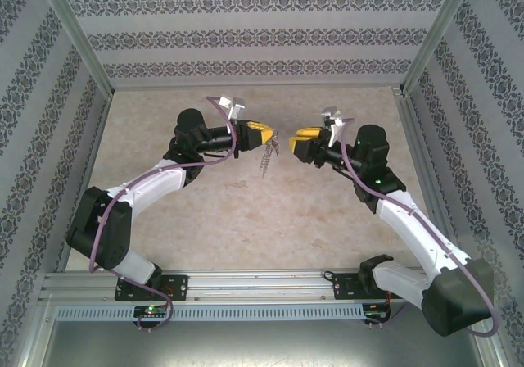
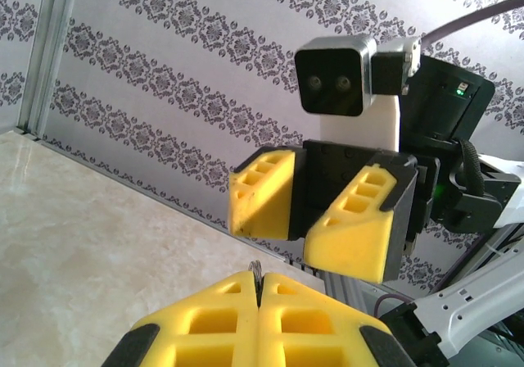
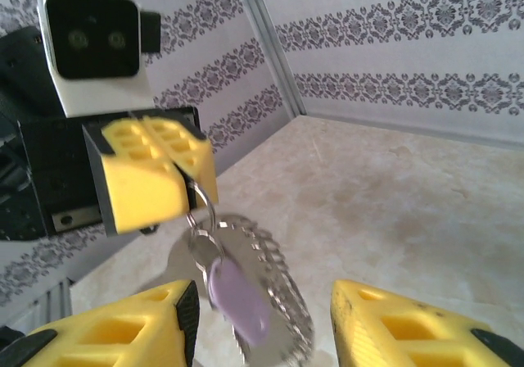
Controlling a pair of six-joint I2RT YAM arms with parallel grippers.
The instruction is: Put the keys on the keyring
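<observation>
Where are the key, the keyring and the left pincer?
key (image 3: 237, 297), right wrist view, lilac head.
keyring (image 3: 286, 305), right wrist view, chain-link edge.
left pincer (image 2: 258, 287), left wrist view, between shut fingertips.

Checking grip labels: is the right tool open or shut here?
Open. The right tool shows its yellow fingers well apart in both wrist views, gripping nothing.

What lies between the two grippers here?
The keyring with the lilac key, dangling from the shut left gripper in front of the open right gripper; the right wrist view shows it best.
</observation>
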